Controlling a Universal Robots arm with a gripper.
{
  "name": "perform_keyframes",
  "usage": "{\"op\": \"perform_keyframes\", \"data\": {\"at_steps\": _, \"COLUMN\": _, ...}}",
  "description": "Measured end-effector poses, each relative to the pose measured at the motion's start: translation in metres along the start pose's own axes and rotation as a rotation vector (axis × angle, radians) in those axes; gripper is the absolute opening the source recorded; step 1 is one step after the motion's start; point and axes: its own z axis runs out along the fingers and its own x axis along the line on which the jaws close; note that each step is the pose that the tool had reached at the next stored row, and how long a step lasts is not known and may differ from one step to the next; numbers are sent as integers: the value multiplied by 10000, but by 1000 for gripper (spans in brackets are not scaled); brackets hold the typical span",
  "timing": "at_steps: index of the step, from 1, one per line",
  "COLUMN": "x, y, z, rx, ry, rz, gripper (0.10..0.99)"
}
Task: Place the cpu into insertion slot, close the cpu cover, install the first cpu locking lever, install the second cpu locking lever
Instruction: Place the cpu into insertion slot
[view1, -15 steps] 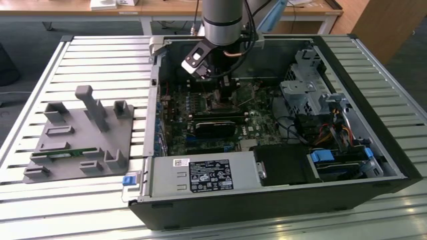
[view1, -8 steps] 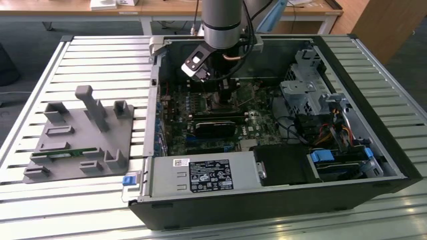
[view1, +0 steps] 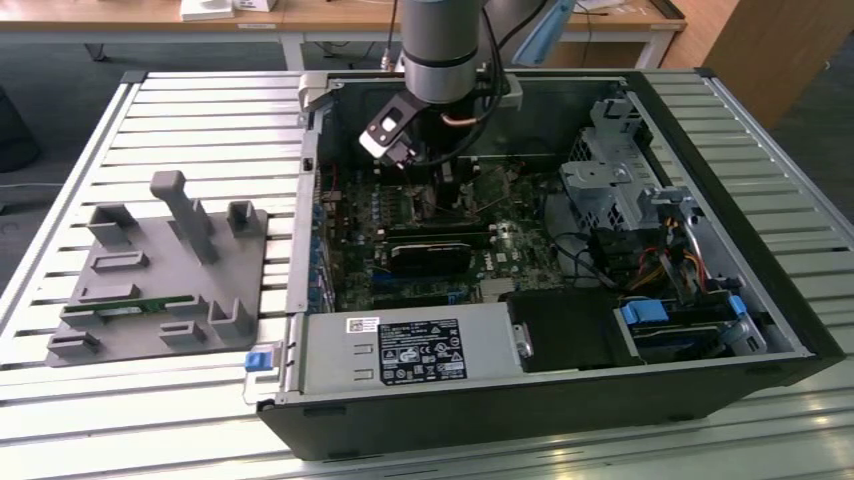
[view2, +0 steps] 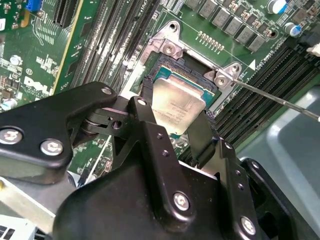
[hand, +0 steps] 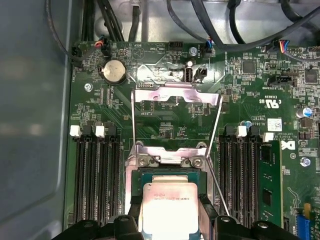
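Status, reading the exterior view from its left to its right: a grey holder block (view1: 160, 270) sits on the slatted surface (view1: 80, 130). Just beside it stands the open computer case (view1: 747, 200), and the arm (view1: 441, 40) reaches down into the case over the motherboard (view1: 400, 262).

Findings at the work point, from both wrist views:
- The end effector (view2: 175, 122) pinches the cpu (view2: 177, 102) by two opposite edges, one black finger against each side.
- The cpu lies level within the outline of the insertion slot (view2: 176, 61). Whether it is fully seated or held just above the contacts cannot be told.
- The cpu cover (hand: 175, 95) is swung open, lying back over the board clear of the chip.
- One locking lever (hand: 133, 120) and the other locking lever (hand: 216, 132), both thin wire rods, stand raised on either side of the slot and are not latched.

Assessment: the first step appears to be in hand and close to complete, since the chip is at the slot but not released. Closing the cover and installing both levers are not yet done, so roughly a quarter of the task is covered at best.
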Motion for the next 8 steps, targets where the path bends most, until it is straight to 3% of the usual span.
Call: {"op": "perform_keyframes", "data": {"at_steps": 8, "x": 0, "y": -5, "z": 54, "rx": 6, "ry": 0, "rz": 2, "gripper": 525}}
